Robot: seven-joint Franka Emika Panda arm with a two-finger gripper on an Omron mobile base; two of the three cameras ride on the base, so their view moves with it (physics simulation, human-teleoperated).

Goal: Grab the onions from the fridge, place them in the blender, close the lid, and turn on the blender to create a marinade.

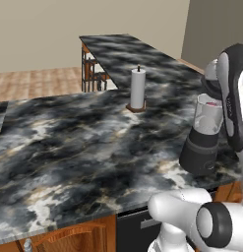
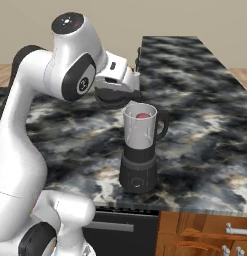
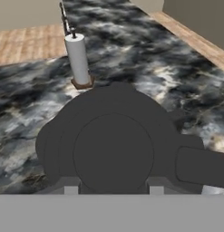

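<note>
The blender stands near the counter's front edge, a dark grey base under a clear jar with an open mouth. A red-purple onion shows inside the jar, and the onion shows again in the left base view. My gripper is shut on the lid, a dark grey disc hanging just above and to the left of the jar's rim. In the hand view the lid with its raised knob sits between my gripper's fingers and hides the jar. The fridge is out of view.
A white paper towel roll on a brown stand sits farther back on the dark marble counter. A second counter runs away behind it. Wooden cabinet fronts lie below the front edge.
</note>
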